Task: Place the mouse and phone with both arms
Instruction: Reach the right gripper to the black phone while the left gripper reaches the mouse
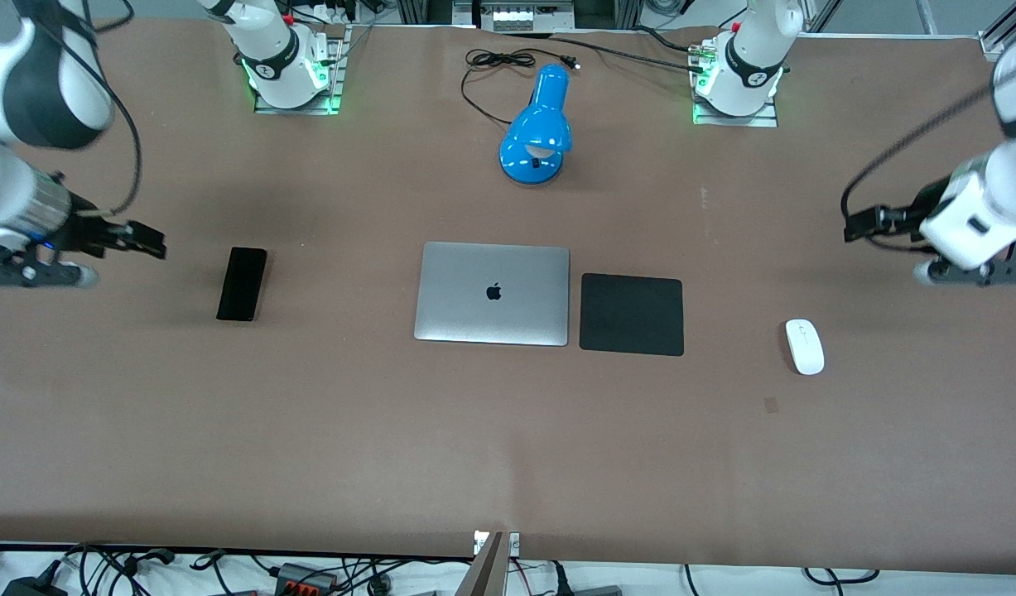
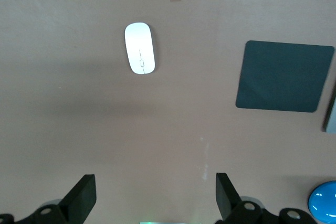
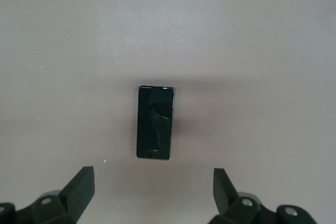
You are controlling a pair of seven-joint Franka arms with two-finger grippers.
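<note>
You have the phone (image 1: 242, 283) lying flat on the brown table (image 1: 508, 447), toward the right arm's end, well apart from the closed silver laptop (image 1: 492, 293) that sits mid-table. The mouse (image 1: 804, 346) rests on the table toward the left arm's end, a little nearer the front camera than the black mouse pad (image 1: 632, 315), which lies just beside the laptop. Your right pincer (image 1: 147, 242) hangs in the air above bare table at the right arm's end, well clear of the phone and not touching it; in the right wrist view its fingers (image 3: 79, 190) stand wide apart with nothing between them, and the phone (image 3: 155, 122) shows between them farther down on the table. Your left pincer (image 1: 857, 223) hangs over bare table at the left arm's end, up from the mouse and clear of it; the left wrist view shows its fingers (image 2: 81, 198) spread wide and empty, with the mouse (image 2: 139, 48) and the mouse pad (image 2: 284, 75) on the table below. A blue desk lamp (image 1: 537, 128) stands farther from the front camera than the laptop, its black cord (image 1: 495, 70) looped on the table between the two arm bases.
</note>
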